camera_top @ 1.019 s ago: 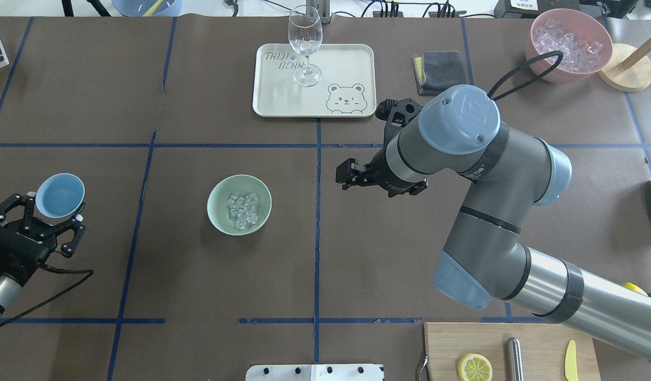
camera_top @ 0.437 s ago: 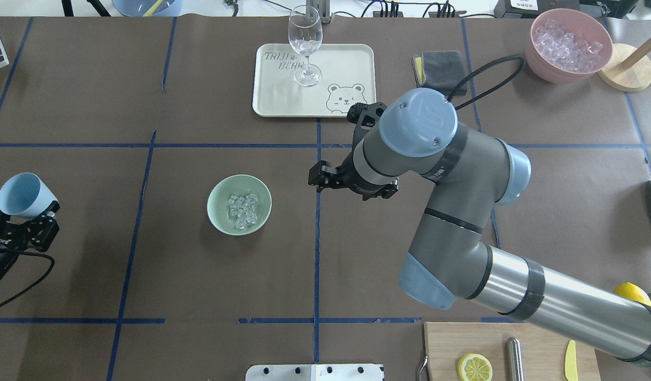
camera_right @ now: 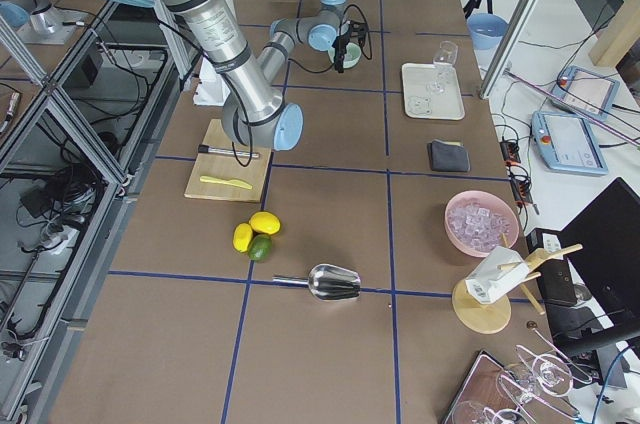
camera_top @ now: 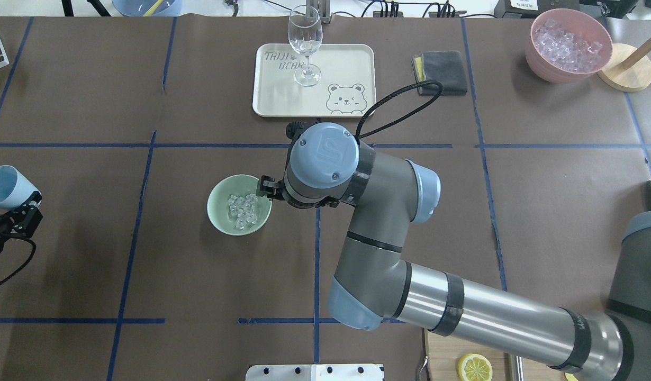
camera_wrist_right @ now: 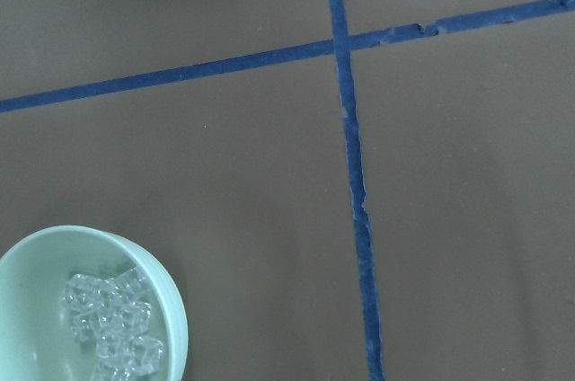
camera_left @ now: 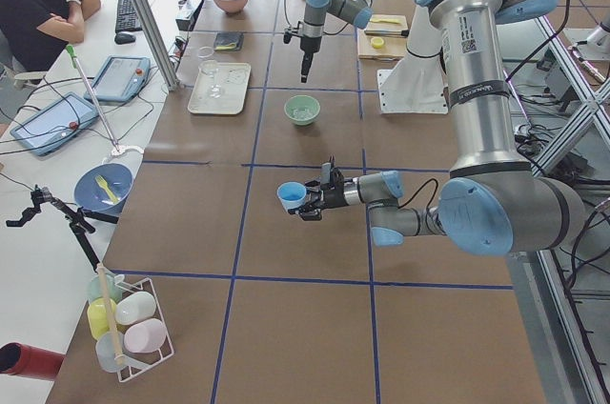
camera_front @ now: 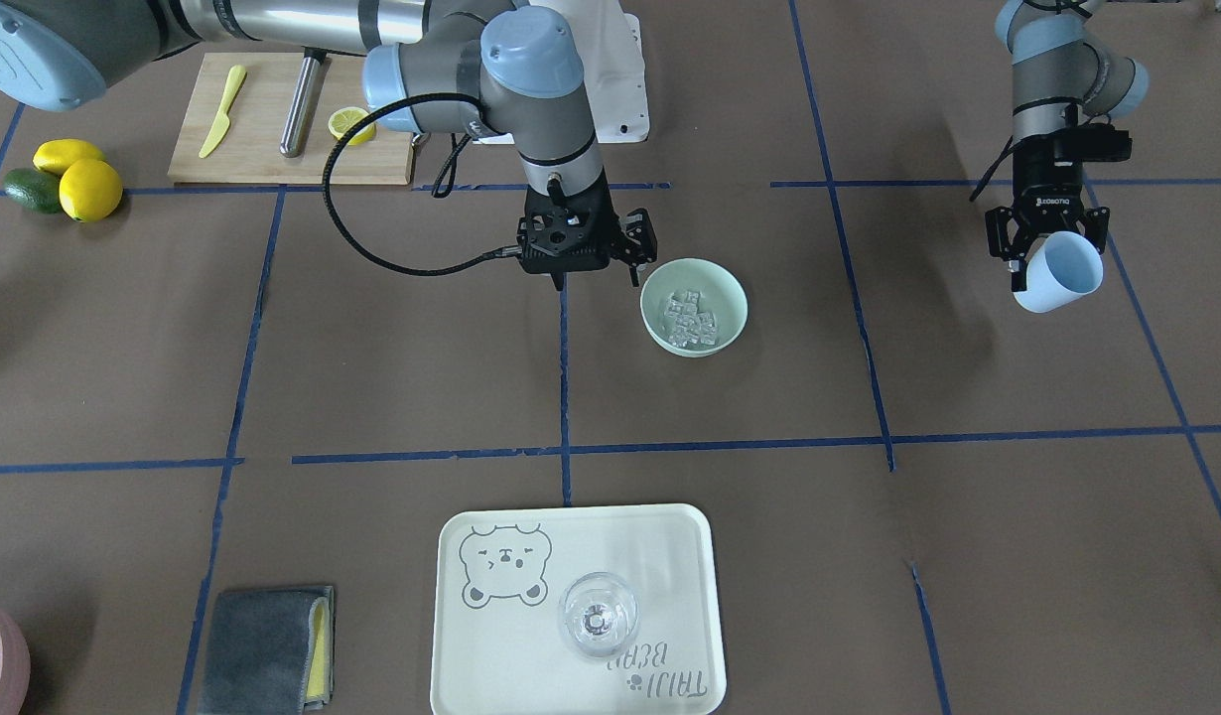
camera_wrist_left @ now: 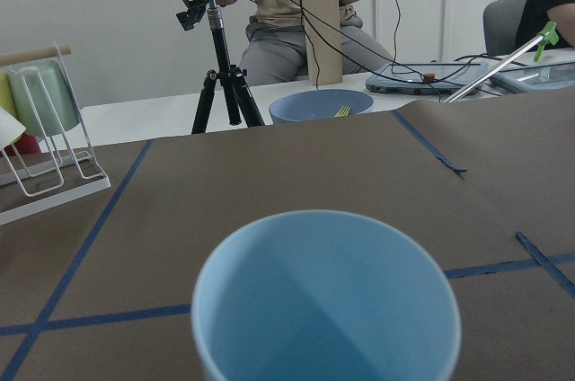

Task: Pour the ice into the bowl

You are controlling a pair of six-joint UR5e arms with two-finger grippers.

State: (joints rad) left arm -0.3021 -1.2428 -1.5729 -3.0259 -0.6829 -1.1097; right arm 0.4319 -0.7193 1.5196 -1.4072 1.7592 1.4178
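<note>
The pale mint-green bowl (camera_top: 219, 211) stands left of the table's middle and also shows in the front view (camera_front: 730, 298) and the right wrist view (camera_wrist_right: 36, 264). Ice (camera_top: 243, 210) lies in a heap inside it (camera_front: 692, 320) (camera_wrist_right: 108, 327). My right gripper (camera_top: 263, 188) (camera_front: 638, 253) hangs open and empty just above the bowl's right rim. My left gripper (camera_front: 1047, 243) (camera_left: 315, 199) is shut on a light blue cup (camera_top: 5, 188) (camera_front: 1057, 271) at the table's far left. The cup's inside (camera_wrist_left: 328, 300) looks empty.
A cream tray (camera_top: 346, 58) with a wine glass (camera_top: 305, 45) sits at the back. A grey cloth (camera_top: 440, 71) and a pink bowl of ice (camera_top: 568, 45) are at the back right. A cutting board (camera_front: 263, 149) with a lemon slice (camera_top: 473, 366) lies near my base.
My right arm has swung left across the table to the bowl's right rim. My left gripper has drawn back to the left edge with the cup, which has turned from mouth-up toward its side.
</note>
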